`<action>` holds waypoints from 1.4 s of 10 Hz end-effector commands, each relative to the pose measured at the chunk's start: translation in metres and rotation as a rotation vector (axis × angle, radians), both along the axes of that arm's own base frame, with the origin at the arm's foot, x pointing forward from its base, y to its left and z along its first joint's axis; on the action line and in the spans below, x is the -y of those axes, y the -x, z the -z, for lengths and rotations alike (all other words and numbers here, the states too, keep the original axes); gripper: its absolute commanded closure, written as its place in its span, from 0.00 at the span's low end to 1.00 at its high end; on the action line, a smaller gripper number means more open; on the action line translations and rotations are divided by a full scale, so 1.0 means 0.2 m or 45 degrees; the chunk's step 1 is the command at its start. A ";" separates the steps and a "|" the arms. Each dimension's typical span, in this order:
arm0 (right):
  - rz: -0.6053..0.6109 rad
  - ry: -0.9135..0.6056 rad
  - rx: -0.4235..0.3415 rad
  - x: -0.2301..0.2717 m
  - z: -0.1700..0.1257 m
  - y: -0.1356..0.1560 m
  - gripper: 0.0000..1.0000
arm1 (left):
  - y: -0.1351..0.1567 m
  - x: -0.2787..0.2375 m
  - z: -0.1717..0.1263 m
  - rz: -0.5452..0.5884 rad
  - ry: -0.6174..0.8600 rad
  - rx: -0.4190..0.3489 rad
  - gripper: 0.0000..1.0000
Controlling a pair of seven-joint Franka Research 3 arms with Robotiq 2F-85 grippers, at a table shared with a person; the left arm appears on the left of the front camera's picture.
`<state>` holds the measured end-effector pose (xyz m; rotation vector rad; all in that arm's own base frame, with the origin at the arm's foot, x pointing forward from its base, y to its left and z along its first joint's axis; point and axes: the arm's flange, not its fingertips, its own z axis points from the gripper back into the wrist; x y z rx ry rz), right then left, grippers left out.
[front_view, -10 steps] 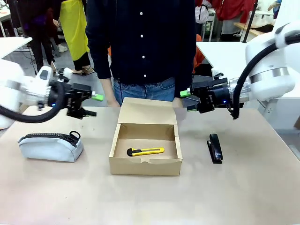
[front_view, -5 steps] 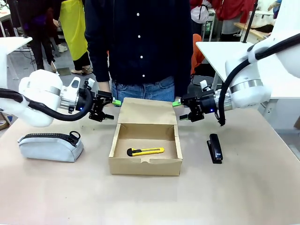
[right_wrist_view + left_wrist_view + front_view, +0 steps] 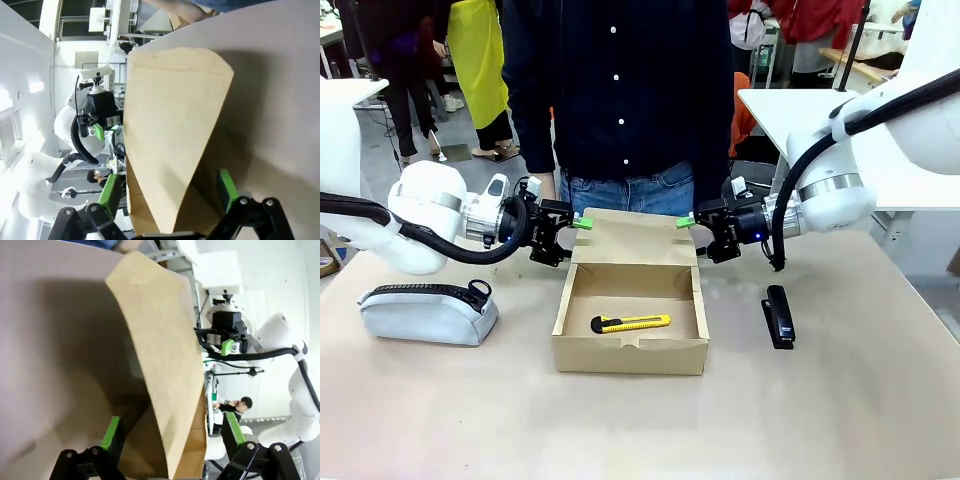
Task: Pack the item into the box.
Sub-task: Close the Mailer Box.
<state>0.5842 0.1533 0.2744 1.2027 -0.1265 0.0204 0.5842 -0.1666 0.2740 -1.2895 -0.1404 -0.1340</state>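
Closing the flap lid (image 3: 635, 238) is looking like the step in hand, no? In the front view the item (image 3: 631, 323) is already lying flat inside the box (image 3: 630, 352), toward its near wall. The left claw (image 3: 570, 241) and right claw (image 3: 698, 240) are hovering at the lid's two side edges, jaws gaping, gripping nothing.

Agreed. Both arms are reaching in low and level from either side of the box, fingers pointing at each other across the lid. I am judging they should be tipping it forward evenly, because one side leading would be twisting the hinge.

And the left wrist view?

There the left claw (image 3: 172, 430) is straddling the lid's edge, green pads standing apart on either face. Whether they are brushing the cardboard I cannot tell.

The right wrist view?

Much the same: the right claw (image 3: 167, 190) is bracketing the opposite edge, jaws wide. Pinching lightly near the lid's free corners, away from the hinge, would be giving the best leverage, I am thinking, while keeping fingertips out of the box.
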 end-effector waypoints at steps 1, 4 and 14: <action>-0.077 -0.014 -0.035 -0.04 -0.04 -0.02 0.00 | 0.00 0.02 0.00 0.075 0.098 0.058 0.00; -0.162 -0.102 -0.012 -0.04 -0.06 0.01 0.00 | 0.03 0.06 -0.04 0.161 0.216 0.114 0.00; -0.270 -0.164 0.259 -0.04 -0.23 0.28 0.00 | 0.31 0.00 -0.27 0.166 0.268 0.354 0.00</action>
